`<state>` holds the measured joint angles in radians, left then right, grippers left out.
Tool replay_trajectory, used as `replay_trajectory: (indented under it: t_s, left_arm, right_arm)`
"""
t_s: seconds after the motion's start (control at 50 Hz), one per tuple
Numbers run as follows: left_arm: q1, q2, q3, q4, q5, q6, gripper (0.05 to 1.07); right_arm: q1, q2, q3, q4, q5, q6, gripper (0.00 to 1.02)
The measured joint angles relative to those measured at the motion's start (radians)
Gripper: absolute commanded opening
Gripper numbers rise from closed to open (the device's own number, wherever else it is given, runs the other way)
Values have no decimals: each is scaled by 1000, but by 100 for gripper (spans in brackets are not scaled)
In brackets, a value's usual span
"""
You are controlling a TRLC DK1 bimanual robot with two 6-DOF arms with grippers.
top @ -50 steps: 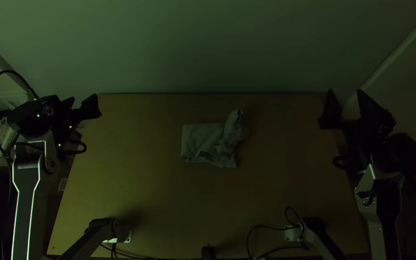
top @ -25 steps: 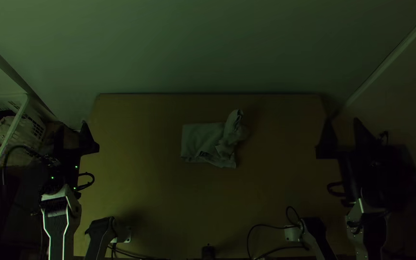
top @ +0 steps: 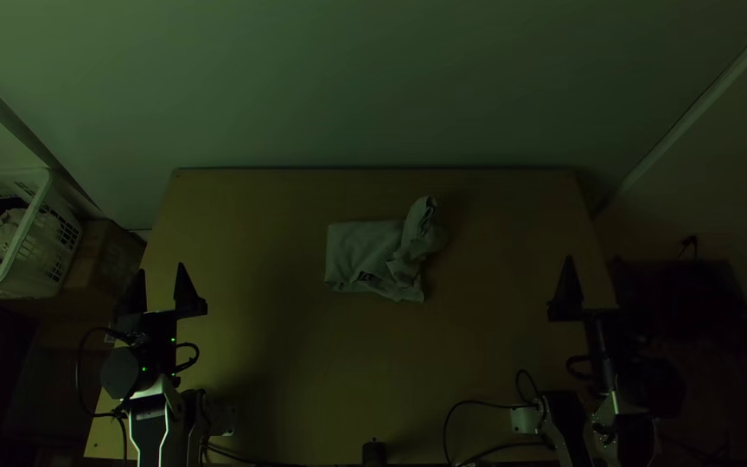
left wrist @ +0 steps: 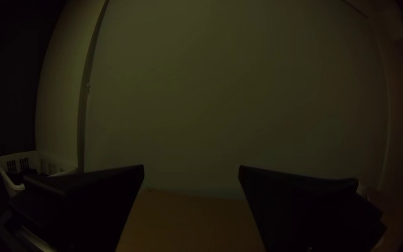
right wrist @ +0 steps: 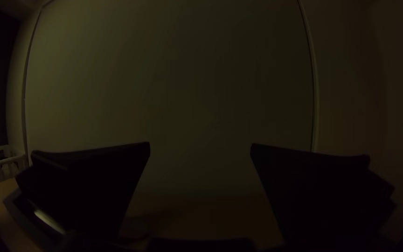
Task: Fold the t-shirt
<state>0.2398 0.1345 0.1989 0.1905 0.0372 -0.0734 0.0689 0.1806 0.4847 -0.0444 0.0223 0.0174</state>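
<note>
Lying partly folded, the pale grey-green cloth t-shirt (top: 361, 246) looks short of a finished bundle.
It sits around the middle of the light wooden tabletop (top: 304, 355), well apart from both arms. Its left part lies fairly flat with a straight left edge, so some folding seems done; the right part is bunched, with a crumpled ridge rising toward the far side and a slanting near edge. What is left, I judge, is opening out that bunched end, laying it flat and squaring the edges. The black left claw (top: 161, 268) and black right claw (right wrist: 200, 143) are both released, fingers wide apart with nothing between them, at the tabletop's left and right sides.
</note>
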Motion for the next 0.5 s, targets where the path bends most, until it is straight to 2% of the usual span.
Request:
replay_trajectory:
  t_s: [0.2,0.5]
  left_arm:
    - [-34,-122,-102,27,0,0,103]
    - [-121,-130,-151,37,1,0,103]
  right_arm:
    - [-5,-75,-134,78,0,0,99]
    - [-6,-142,-344,142,0,12,99]
